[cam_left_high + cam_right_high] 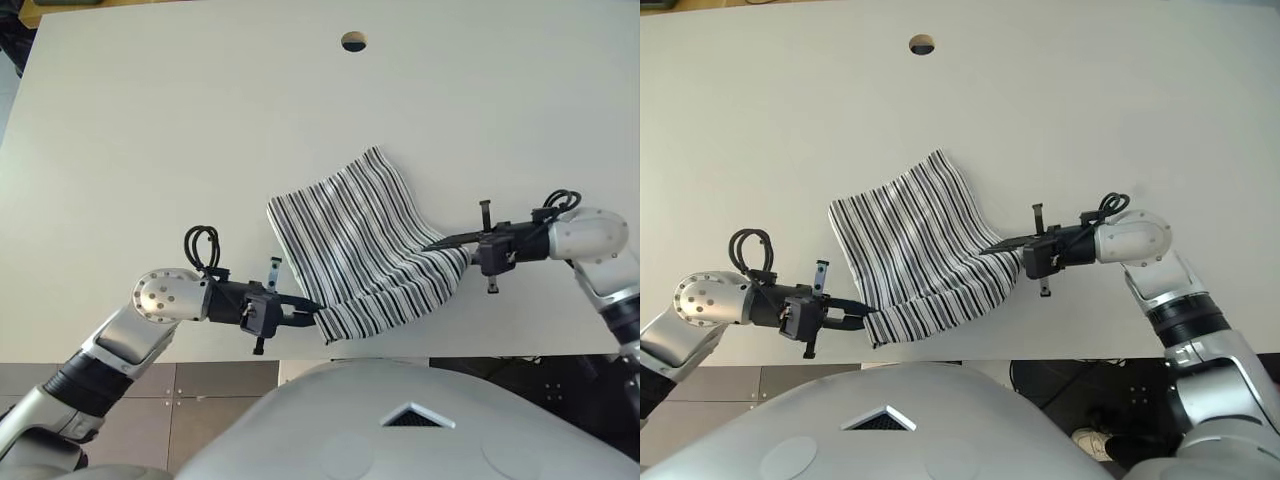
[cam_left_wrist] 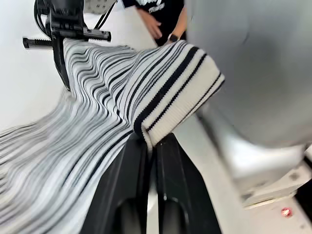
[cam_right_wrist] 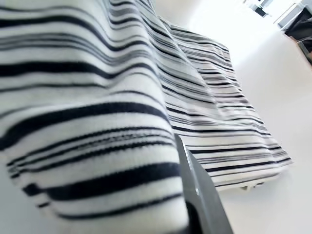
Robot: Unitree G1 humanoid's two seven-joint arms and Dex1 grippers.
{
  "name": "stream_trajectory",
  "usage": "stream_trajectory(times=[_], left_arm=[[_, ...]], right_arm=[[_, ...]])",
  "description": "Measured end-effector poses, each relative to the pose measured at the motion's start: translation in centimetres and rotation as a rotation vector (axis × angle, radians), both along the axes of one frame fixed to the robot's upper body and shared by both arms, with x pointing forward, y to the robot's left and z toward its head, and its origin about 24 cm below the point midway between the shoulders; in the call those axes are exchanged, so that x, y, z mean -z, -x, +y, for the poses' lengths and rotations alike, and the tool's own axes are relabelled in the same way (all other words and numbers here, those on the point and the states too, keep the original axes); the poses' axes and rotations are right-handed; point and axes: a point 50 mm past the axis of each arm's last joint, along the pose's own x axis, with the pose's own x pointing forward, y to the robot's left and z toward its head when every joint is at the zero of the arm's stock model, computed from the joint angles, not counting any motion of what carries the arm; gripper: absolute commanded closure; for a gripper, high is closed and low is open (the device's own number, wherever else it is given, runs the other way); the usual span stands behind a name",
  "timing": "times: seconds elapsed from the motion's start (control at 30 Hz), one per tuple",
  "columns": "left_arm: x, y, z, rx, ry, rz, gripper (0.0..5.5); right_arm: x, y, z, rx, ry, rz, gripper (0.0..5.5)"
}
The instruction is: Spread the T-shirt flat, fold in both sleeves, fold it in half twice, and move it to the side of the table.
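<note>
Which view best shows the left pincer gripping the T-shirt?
Left wrist view: the left pincer clamps the T-shirt corner, seen close. Eye views show it small, from above; the right wrist view shows cloth elsewhere.

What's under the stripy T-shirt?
The white table. The far part of the T-shirt lies on it; the left gripper and right gripper hold the near corners up. The tabletop right beneath is covered, so unseen.

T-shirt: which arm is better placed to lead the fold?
Right, likely. The right gripper grips the T-shirt farther over the table; the left gripper grips it by the near edge.
</note>
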Motion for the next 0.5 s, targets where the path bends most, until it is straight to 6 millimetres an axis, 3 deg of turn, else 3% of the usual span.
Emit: stream_trajectory(times=[0.23,0.5], left_arm=[[-1.0,0.5,0.3,-0.008,0.026,0.084,5.40],[-2.0,-1.3,2.1,-0.148,0.075,0.118,5.40]], right_arm=[[-1.6,2.3,-0.4,-0.059,0.054,0.100,5.13],[-2.1,1.7,0.1,0.023,0.021,0.133,5.13]])
